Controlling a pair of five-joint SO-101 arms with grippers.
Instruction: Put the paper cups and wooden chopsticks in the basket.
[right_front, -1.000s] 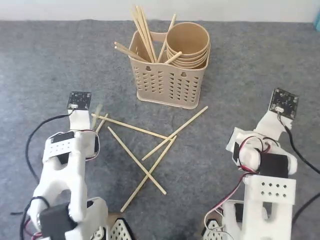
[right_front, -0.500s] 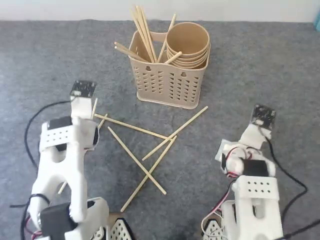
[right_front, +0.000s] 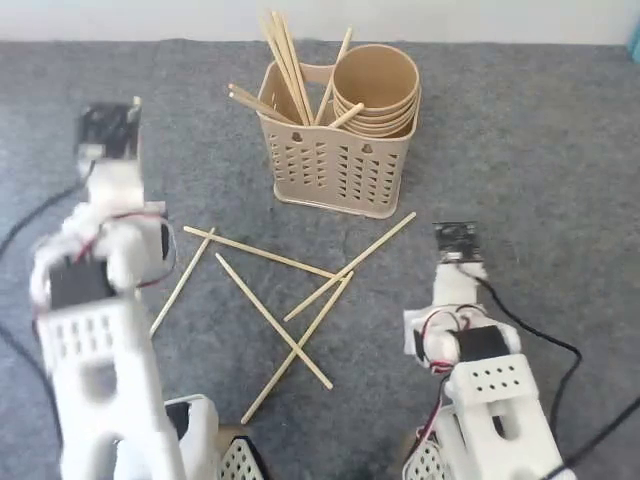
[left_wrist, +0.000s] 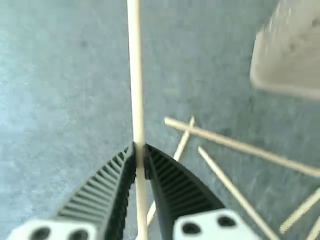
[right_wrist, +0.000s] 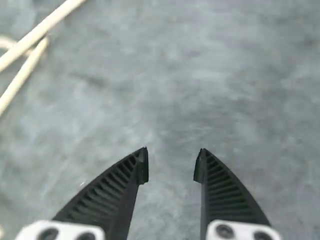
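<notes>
Pinching 1 chopstick (left_wrist: 134, 75) tight, the left gripper (left_wrist: 139, 150) hangs above the mat (right_front: 520, 150). 5 more chopsticks (right_front: 275, 324) lie crossed there, near the basket (right_front: 340, 170) that holds stacked cups (right_front: 375, 85). The right gripper (right_wrist: 171, 165) is spread apart, low over the mat.

We see soft, even light over the grey carpet (right_front: 520, 130) in the high view, thin pale shadows beside the loose chopsticks (right_front: 272, 320) at centre, deeper shade inside the basket (right_front: 335, 165), a chopstick (left_wrist: 133, 75) lit bright against dimmer carpet in our left wrist view.
</notes>
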